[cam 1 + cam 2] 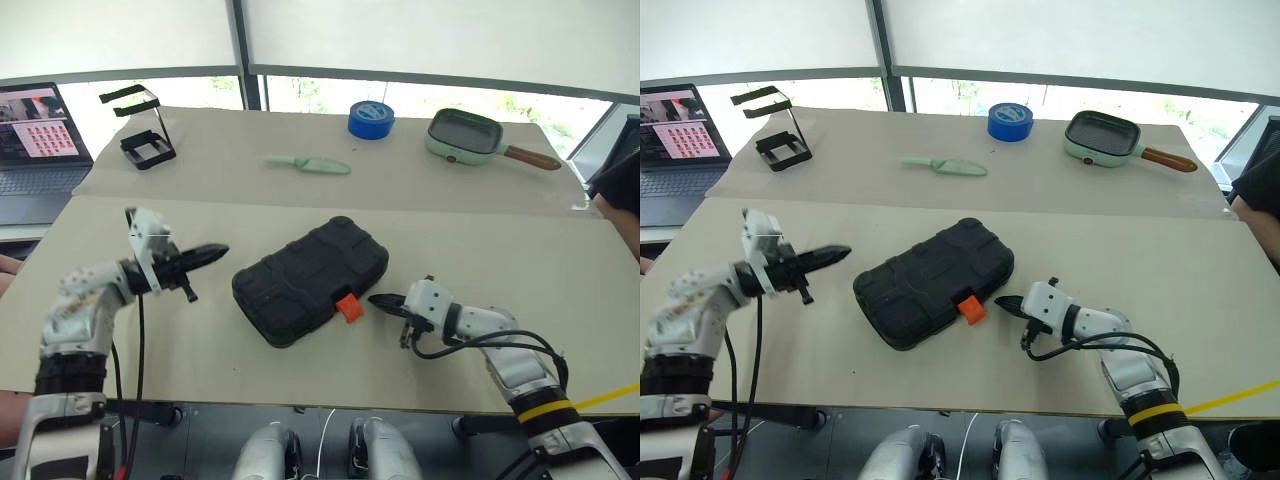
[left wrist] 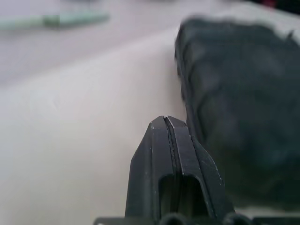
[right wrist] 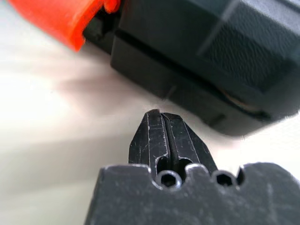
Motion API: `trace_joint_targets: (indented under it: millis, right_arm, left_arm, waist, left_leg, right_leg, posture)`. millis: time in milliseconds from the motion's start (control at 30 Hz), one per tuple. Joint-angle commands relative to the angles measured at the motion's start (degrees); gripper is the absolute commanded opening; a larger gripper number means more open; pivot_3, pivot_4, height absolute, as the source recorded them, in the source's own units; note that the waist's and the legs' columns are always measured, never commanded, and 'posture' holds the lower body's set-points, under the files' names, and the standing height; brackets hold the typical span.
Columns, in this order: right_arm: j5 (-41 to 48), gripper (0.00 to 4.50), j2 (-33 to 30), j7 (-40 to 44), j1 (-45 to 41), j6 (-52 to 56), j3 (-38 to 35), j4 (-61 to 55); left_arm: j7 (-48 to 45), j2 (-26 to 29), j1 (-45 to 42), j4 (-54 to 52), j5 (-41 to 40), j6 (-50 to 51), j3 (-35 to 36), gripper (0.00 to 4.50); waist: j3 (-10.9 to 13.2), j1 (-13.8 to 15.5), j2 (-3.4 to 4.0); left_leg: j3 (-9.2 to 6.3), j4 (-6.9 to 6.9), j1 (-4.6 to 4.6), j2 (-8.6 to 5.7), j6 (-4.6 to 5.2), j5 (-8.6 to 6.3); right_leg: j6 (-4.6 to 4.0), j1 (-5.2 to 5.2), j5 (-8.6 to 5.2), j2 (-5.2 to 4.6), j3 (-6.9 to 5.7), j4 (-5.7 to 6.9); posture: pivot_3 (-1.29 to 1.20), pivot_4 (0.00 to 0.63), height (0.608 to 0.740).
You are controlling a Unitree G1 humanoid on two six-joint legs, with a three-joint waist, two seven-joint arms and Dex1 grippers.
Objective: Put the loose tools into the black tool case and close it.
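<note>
The black tool case (image 1: 310, 278) lies closed on the table's middle, ribbed shell up, its orange latch (image 1: 348, 307) sticking out of the near edge. My right gripper (image 1: 381, 299) is shut and empty, its tip just right of the latch; in the right wrist view the latch (image 3: 61, 21) and the case's side wall (image 3: 197, 70) sit close ahead. My left gripper (image 1: 218, 251) is shut and empty, held above the table a short way left of the case, pointing at it. No loose tools are in sight.
At the back lie a pale green knife (image 1: 308, 163), a big blue tape roll (image 1: 370, 119), a green pan with a wooden handle (image 1: 468, 137) and a black wire stand (image 1: 145, 128). A laptop (image 1: 38, 140) sits at far left.
</note>
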Motion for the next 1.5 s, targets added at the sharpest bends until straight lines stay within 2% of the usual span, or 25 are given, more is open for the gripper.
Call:
trace_joint_targets:
  millis: [33,200,433,567,767,1133,1500]
  right_arm:
    - [4.52,0.0,-1.72,1.9,3.41,3.01,-3.33,-6.65]
    - [10.12,0.0,-3.22,2.53,9.98,10.62,-5.6,-17.65]
    - [12.23,0.0,-3.08,1.56,13.19,20.11,-4.13,-27.66]
    - [11.13,0.0,-1.16,0.15,11.87,21.78,-2.65,-29.4]
    - [9.69,0.0,0.62,-0.76,9.32,22.55,-1.14,-28.76]
    - [1.9,0.0,3.07,-1.55,5.41,20.01,3.8,-20.74]
    - [0.99,0.0,11.27,-6.16,3.09,15.86,3.56,-14.57]
  left_arm:
    - [-2.16,-1.01,-3.91,-5.41,-0.61,5.2,-6.24,0.02]
    - [1.03,-9.72,-9.95,-3.33,6.02,4.75,-17.05,0.02]
    - [2.46,-10.11,-7.83,-0.53,19.75,0.64,-30.21,0.02]
    - [6.73,-12.03,-3.73,-2.52,19.3,3.77,-29.13,0.02]
    - [6.65,-11.04,-0.46,-5.69,18.36,6.12,-28.58,0.02]
    - [6.75,-11.44,-0.03,-7.43,17.52,6.08,-27.26,0.02]
    - [6.79,-10.59,-0.38,-7.09,17.37,7.08,-26.48,0.02]
  waist:
    - [0.0,0.14,0.01]
    - [-0.01,0.59,0.01]
    - [-0.1,-0.07,0.16]
    - [-0.43,0.29,0.38]
    - [-0.97,0.56,0.89]
    - [-1.03,0.42,0.9]
    - [-1.03,0.29,0.89]
  left_leg:
    - [-0.01,0.0,0.01,-0.01,0.0,0.0]
    - [0.06,0.04,0.03,-0.01,0.0,0.0]
    - [0.06,0.02,0.19,0.13,-0.06,0.03]
    - [-0.06,0.0,0.43,0.13,0.18,-0.12]
    - [-0.06,-0.01,0.58,0.09,0.5,-0.33]
    - [-0.07,-0.13,0.79,0.1,0.36,-0.32]
    - [-0.08,-0.22,0.81,0.09,0.09,-0.35]
  right_leg:
    - [0.03,0.05,-0.02,0.01,0.0,0.0]
    - [0.17,0.07,-0.1,0.2,0.04,0.01]
    - [0.12,0.03,-0.12,0.35,0.15,0.05]
    - [0.14,0.29,-0.12,0.09,0.19,-0.03]
    - [0.19,0.47,-0.13,-0.19,0.17,-0.13]
    - [0.19,0.63,-0.18,-0.14,0.15,-0.16]
    - [0.21,0.63,-0.2,-0.14,0.15,-0.2]
  posture:
    - [0.0,0.15,0.74]
    - [0.0,0.15,0.74]
    - [0.0,0.15,0.74]
    - [0.0,0.15,0.74]
    - [0.0,0.15,0.74]
    - [0.0,0.15,0.74]
    - [0.0,0.15,0.74]
